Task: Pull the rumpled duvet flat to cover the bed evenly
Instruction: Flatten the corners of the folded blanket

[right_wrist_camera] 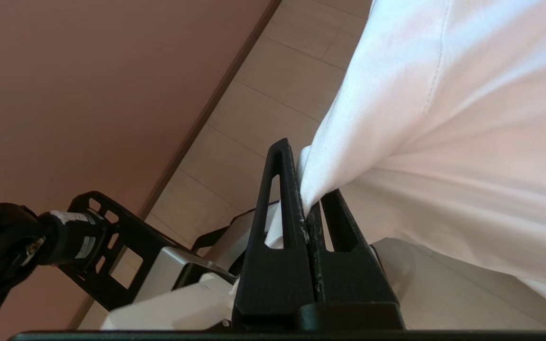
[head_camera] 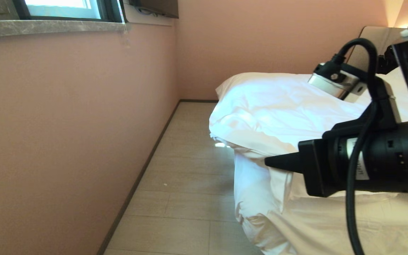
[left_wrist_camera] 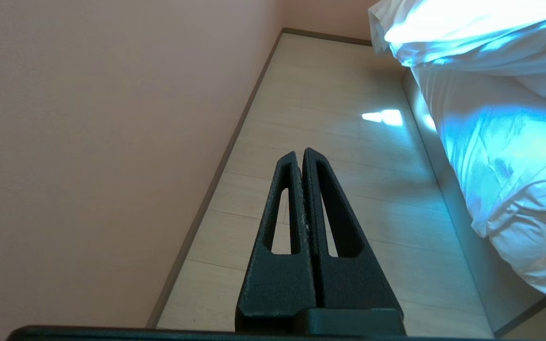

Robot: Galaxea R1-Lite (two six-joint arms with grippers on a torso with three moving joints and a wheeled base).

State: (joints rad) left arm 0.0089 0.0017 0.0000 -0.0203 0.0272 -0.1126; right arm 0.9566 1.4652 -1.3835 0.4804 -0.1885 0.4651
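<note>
There is one duvet [head_camera: 278, 106], one bed [left_wrist_camera: 472, 246] and two tools. The duvet is a puffy white heap on the bed, and it hangs over the bed's edge right by the right tool [right_wrist_camera: 304, 189]. A pink wall [head_camera: 66, 124] and a pale floor [head_camera: 186, 177] lie beyond both tools. The right tool is pressed together and pinches a fold of the duvet. The left tool [left_wrist_camera: 301, 156] is pressed together too, holds nothing, and hangs over the floor beside the bed.
</note>
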